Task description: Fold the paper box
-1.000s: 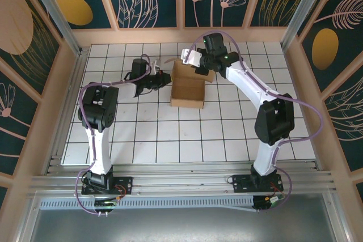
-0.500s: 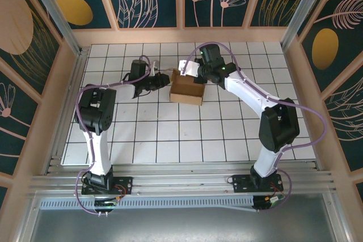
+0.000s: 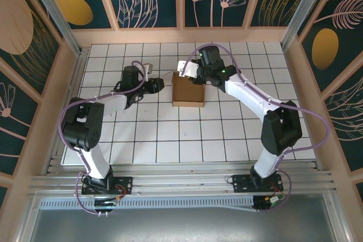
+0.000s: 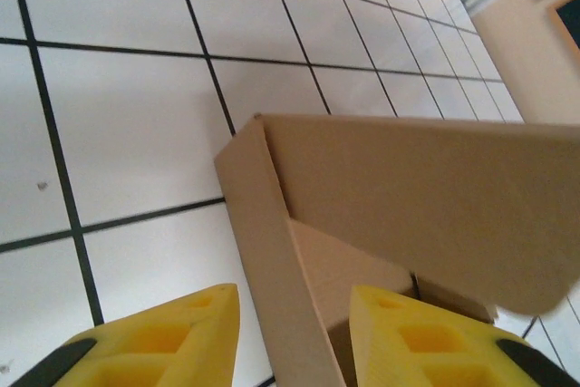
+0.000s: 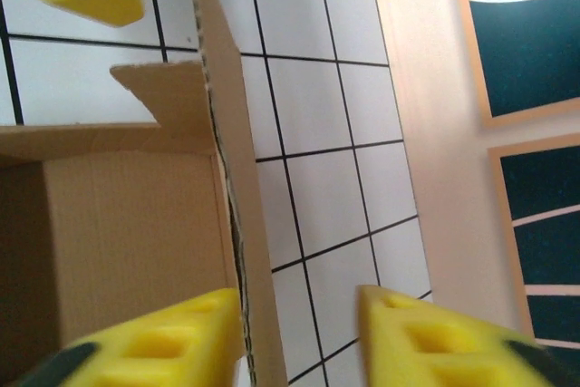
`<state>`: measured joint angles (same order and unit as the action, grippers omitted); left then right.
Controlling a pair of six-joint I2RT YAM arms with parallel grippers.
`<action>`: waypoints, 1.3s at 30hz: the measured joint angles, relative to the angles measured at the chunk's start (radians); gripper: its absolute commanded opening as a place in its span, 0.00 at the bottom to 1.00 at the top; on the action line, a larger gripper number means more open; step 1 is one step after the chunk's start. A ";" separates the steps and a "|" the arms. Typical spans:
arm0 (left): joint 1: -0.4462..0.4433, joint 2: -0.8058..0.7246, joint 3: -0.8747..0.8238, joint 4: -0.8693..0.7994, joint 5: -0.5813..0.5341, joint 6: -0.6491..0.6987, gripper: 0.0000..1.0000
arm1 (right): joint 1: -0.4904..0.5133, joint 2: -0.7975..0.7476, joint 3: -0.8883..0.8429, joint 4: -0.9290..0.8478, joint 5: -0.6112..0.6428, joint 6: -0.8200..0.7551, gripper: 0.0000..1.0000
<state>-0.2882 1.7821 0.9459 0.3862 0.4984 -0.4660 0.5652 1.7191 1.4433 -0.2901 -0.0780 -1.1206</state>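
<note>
**Operator:** Report the end effectors, left side first.

**Technician:** The left gripper (image 4: pixel 292 314) sits at the left side of the paper box (image 3: pixel 190 94), by its far corner. Its yellow fingers (image 4: pixel 181 337) stand apart, with the upper edge of an upright cardboard wall between them. A gap shows on each side of that wall, so the jaws are released and carry nothing.

**Operator:** Position of the box?

**Technician:** The box stands erected and open-topped on the white tiled table (image 3: pixel 142 140), between the two grippers.

**Operator:** Right side?

**Technician:** The right gripper (image 5: pixel 297 301) sits over the far wall of the box, near the far-left corner. Its jaws are also parted astride the wall edge. One finger lies close against the cardboard and the other is well clear of it. No grasp.

**Operator:** Handling characteristics?

**Technician:** Judged from the thin kraft board, the box is probably light. It should be stiff across each panel and yield only along the creases. Expect it to slide on the smooth tiles if pushed from one side alone. A hard pinch would likely dent a wall.

**Operator:** Recommended hold?

**Technician:** Take a shallow bite on the upper edge of a wall, close to a corner crease. Brace the opposite side of the box with the other gripper.
</note>
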 measured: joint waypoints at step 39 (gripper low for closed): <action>-0.011 0.169 0.182 -0.119 -0.110 -0.137 0.37 | -0.513 0.214 -0.215 0.328 -0.620 1.656 0.34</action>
<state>-0.2996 1.9507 1.1278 0.2668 0.3885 -0.6033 0.0521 1.9331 1.2282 0.0376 -0.6979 0.5354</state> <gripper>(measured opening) 0.373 0.334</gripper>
